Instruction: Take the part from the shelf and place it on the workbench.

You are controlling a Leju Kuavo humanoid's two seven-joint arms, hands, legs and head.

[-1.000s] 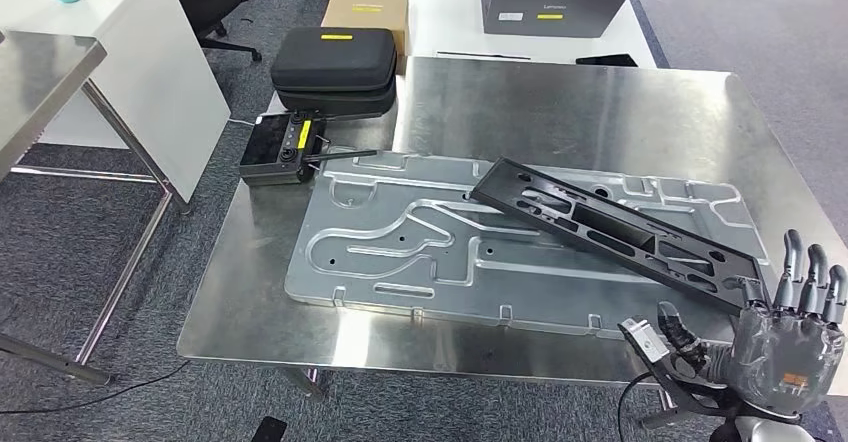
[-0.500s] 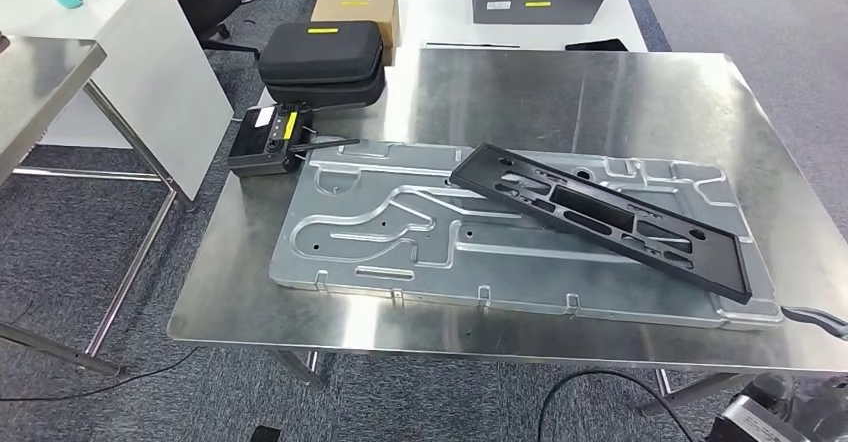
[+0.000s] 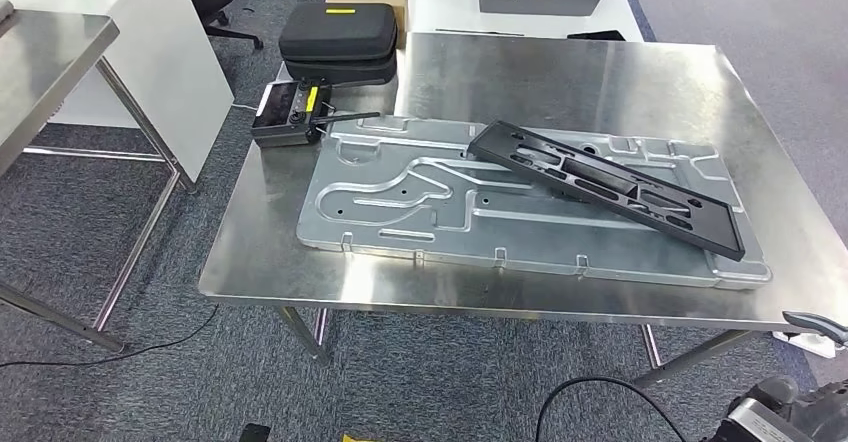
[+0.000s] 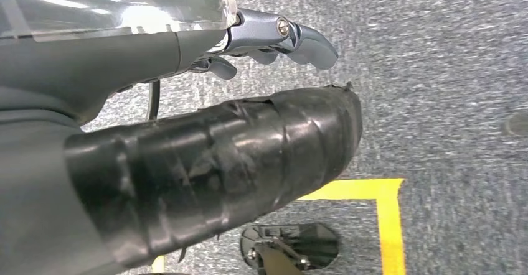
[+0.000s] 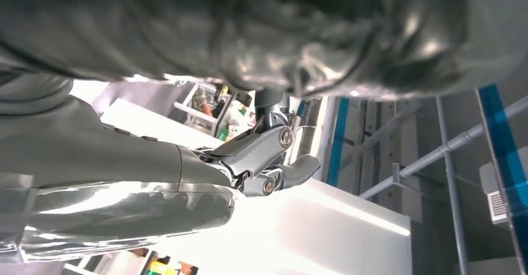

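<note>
Across the stamped metal plate on the steel counter, the long black part is lying at a slant, one end resting near the plate's middle, the other reaching toward the plate's right corner. We are judging it to be a stiff, light plastic frame, full of slots, so it is probably flexing a little along its length if lifted by one end; we are thinking the sounder grip is near the middle, fingers around a long edge or through a slot. Nothing is touching it now. Our left hand is hanging over the carpet with its fingers loosely curled and holding nothing. Our right hand is likewise empty, fingers partly bent, away from the counter. Beyond the plate, a black case and a small radio-like box are sitting at the counter's far left corner.
</note>
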